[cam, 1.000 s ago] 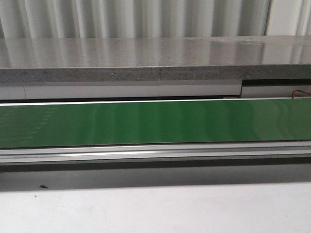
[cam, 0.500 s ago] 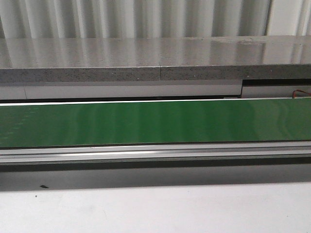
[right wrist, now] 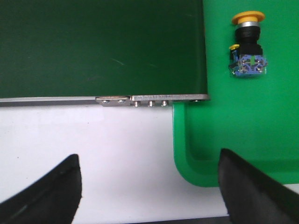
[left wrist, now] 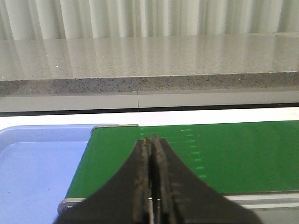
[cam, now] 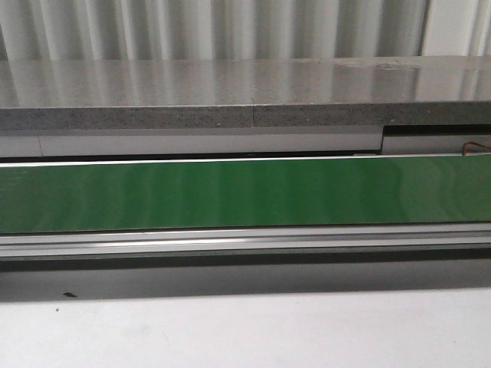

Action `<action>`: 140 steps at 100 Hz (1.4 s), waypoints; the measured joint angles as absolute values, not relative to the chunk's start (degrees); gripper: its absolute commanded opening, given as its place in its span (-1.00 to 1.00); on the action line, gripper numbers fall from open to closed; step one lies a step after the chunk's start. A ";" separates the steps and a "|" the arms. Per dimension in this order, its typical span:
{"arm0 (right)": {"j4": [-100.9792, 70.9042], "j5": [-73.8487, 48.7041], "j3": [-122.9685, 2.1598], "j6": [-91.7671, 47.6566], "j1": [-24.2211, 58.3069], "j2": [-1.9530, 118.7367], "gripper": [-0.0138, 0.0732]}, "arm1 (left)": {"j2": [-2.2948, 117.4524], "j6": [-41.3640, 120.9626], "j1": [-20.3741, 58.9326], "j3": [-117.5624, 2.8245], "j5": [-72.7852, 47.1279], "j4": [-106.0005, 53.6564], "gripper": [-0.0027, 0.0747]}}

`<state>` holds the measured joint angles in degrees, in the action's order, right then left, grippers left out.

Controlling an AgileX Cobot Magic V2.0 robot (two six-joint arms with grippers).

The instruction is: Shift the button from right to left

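- Left hand [left wrist: 150,142]: dark fingers pressed together, tips meeting with nothing between them, poised over the near end of the green belt [left wrist: 224,156].
- Right hand [right wrist: 149,186]: fingers [right wrist: 51,191] spread wide apart, gripping nothing, hovering above the white desk [right wrist: 103,140] just off the belt's metal edge rail [right wrist: 154,99].
- Button [right wrist: 247,44]: lying on its side in the green tray [right wrist: 261,140], yellow-orange cap pointing away from the fingers, black collar behind it, blue contact block with pale markings nearest them.
- Well apart from either hand, touching neither; resting clear of the tray's rounded corner and close to the tray wall that borders the belt.
- Green tray butted against the belt end, its corner reaching past the rail onto the white desk.
- Pale blue tray [left wrist: 37,172] seen in the left wrist view, sitting just beside the belt end on that side, possibly tucked slightly under it, hard to tell.
- Front view: only the long green belt [cam: 245,193] crossing the whole width, metal rails along its near edge, a grey speckled stone shelf [cam: 245,92] behind, corrugated wall at the back, white desk [cam: 245,330] in front; neither hand nor button showing there.
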<state>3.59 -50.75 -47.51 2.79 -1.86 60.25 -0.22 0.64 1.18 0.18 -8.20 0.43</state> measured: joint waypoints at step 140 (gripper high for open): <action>3.23 -50.99 -75.77 -1.21 -24.22 110.18 0.73 | -0.22 0.64 1.18 0.18 -8.20 0.43 -0.98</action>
<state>3.23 -50.99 -75.77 -1.21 -24.22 110.18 -0.22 0.64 1.18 0.18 -8.20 0.43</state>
